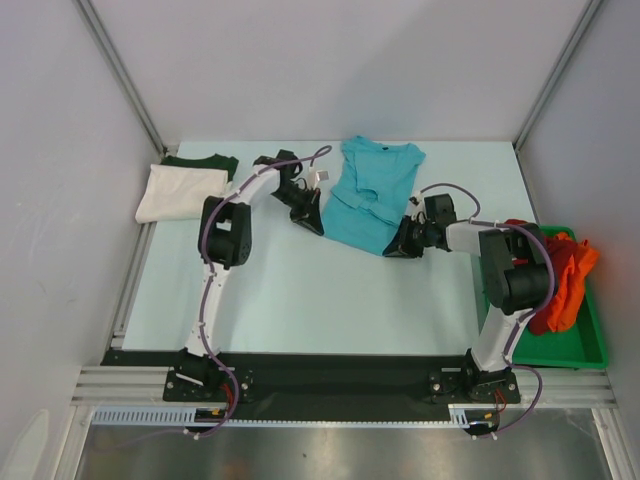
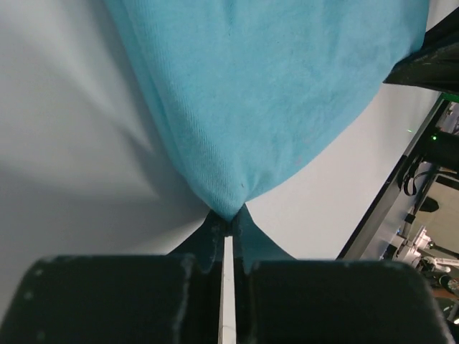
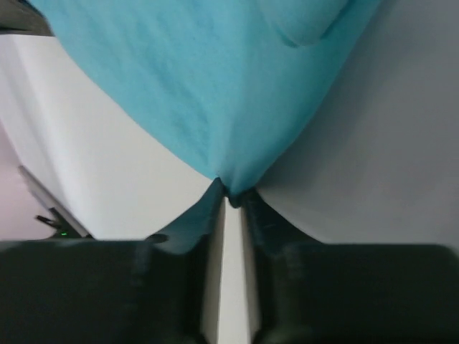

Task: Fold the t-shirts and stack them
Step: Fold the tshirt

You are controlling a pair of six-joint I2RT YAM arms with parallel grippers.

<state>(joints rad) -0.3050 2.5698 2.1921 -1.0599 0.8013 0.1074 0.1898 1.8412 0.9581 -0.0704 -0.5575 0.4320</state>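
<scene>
The turquoise t-shirt (image 1: 372,195) lies at the back middle of the table, partly folded over itself. My left gripper (image 1: 311,222) is shut on its near left corner; the left wrist view shows the cloth (image 2: 272,93) pinched at the fingertips (image 2: 228,223). My right gripper (image 1: 393,250) is shut on its near right corner; the right wrist view shows the cloth (image 3: 208,79) pinched at the tips (image 3: 231,193). A folded white t-shirt (image 1: 180,192) lies on a dark green t-shirt (image 1: 205,161) at the back left. Red (image 1: 545,300) and orange (image 1: 572,270) t-shirts are heaped at the right.
A flat green tray (image 1: 590,345) at the right edge holds the red and orange heap. Metal frame posts (image 1: 120,70) rise at both back corners. A black strip (image 1: 330,372) runs along the near edge by the arm bases.
</scene>
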